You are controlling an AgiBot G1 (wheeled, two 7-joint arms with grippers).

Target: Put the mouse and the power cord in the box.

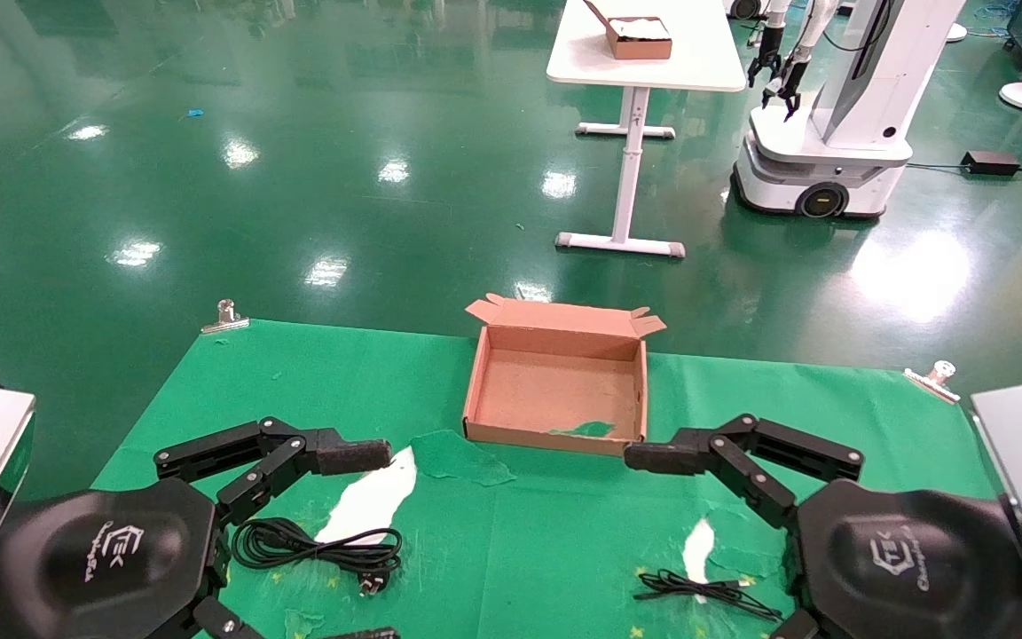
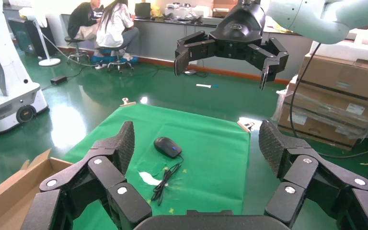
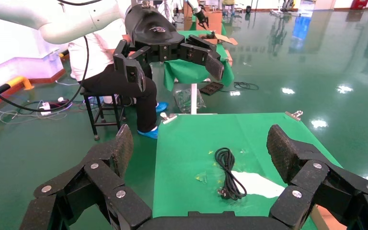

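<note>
The open brown box [image 1: 555, 390] sits at the middle back of the green cloth, with a green scrap [image 1: 586, 429] inside. The coiled power cord [image 1: 316, 543] lies at the front left, under my open left gripper [image 1: 382, 543]. In the right wrist view the power cord [image 3: 230, 172] shows its plug end. The mouse [image 2: 167, 146] appears in the left wrist view, its thin wire [image 1: 706, 590] bundled at the front right. In the head view the mouse body is hidden beneath my open right gripper [image 1: 653, 541]. Both grippers hover above the cloth and hold nothing.
Metal clips [image 1: 225, 316] [image 1: 934, 374] pin the cloth's far corners. White tears [image 1: 373, 501] show through the cloth. Beyond the table stand a white table [image 1: 697, 75] with a small carton [image 1: 640, 37] and another robot [image 1: 830, 115]. Stacked cartons [image 2: 335, 96] stand to the right.
</note>
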